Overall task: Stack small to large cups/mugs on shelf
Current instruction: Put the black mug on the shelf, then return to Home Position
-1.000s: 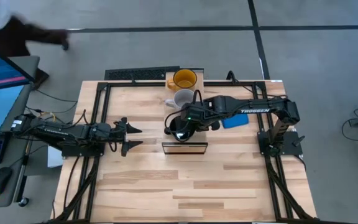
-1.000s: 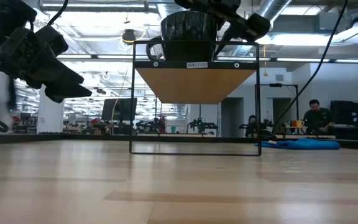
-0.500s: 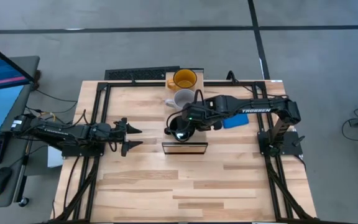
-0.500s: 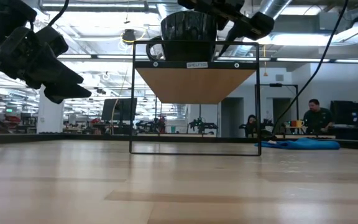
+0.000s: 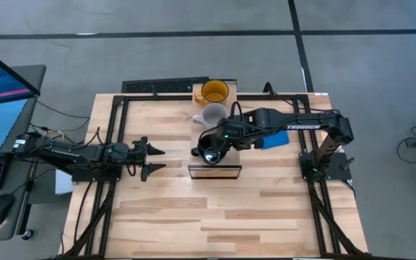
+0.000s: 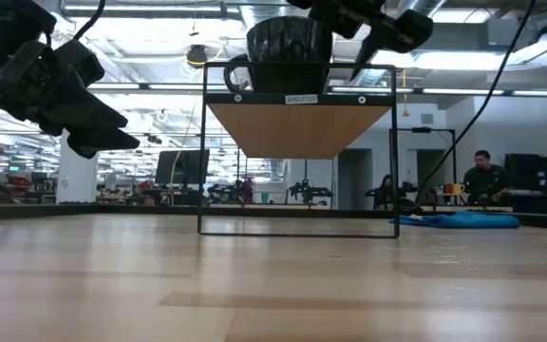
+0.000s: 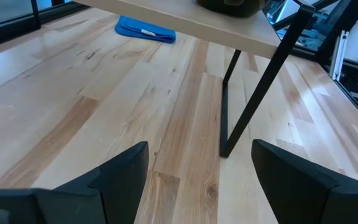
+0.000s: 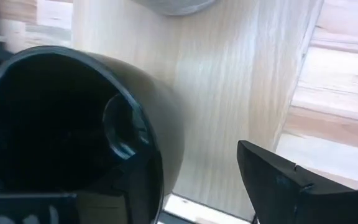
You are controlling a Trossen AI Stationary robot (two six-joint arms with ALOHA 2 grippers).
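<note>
The black mug [image 5: 209,149] stands upright on the shelf [image 5: 214,171] near its dark front edge; it also shows in the low view [image 6: 288,52]. The grey mug [image 5: 212,114] and the yellow-orange mug [image 5: 214,92] stand farther back on the same shelf. My right gripper [image 5: 227,139] is open at the black mug's right side. In the right wrist view [image 8: 185,186] the mug's wall [image 8: 166,149] lies between its fingers. My left gripper [image 5: 150,157] is open and empty, above the table left of the shelf. My right gripper's fingers stand on either side of the black mug's right wall [image 8: 166,149], one toward the opening and one finger [image 8: 278,180] outside. They come slanting down from the table's right. I cannot tell whether either finger touches the mug, which stands on the shelf top.
A blue cloth [image 5: 273,139] lies on the table right of the shelf, under my right arm. The shelf stands on thin dark legs [image 7: 253,106] with free room beneath. A keyboard [image 5: 157,87] lies at the far edge. People [image 6: 482,176] are in the room behind.
My right gripper has drawn back a little toward the table's right edge, away from the black mug. The mug stays upright in the same place on the shelf.
</note>
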